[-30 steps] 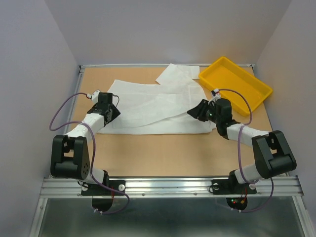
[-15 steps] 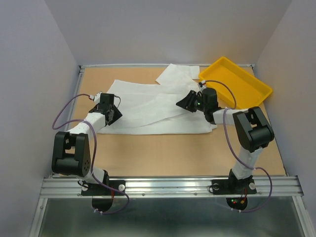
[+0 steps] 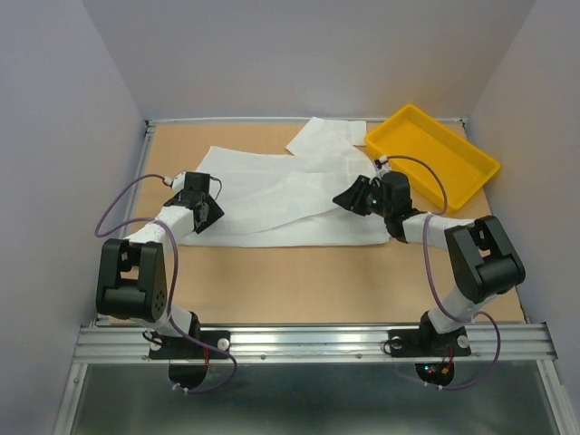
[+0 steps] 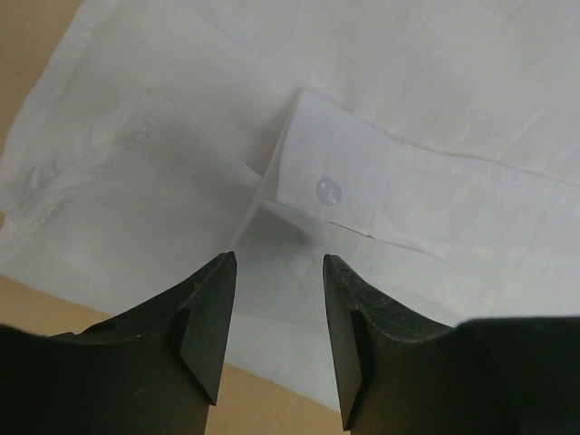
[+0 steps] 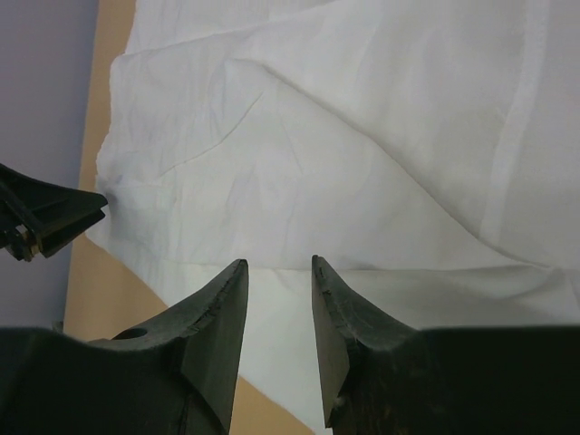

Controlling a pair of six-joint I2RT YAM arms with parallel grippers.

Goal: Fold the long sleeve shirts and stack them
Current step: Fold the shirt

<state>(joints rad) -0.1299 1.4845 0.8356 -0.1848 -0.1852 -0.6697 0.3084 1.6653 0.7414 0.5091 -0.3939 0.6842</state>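
Shirt (image 3: 290, 195) lay partly folded mid-frame; right gripper (image 5: 278, 272) had moved in over its right edge, left gripper (image 4: 279, 272) barely shifted; both stood apart and empty, so no grasp yet.

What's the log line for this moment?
left gripper: open above cuff | right gripper: open above shirt | shirt: spread on table

You cannot tell from the wrist views alone if the white shirt (image 3: 272, 195) is one garment or several; both crop it.
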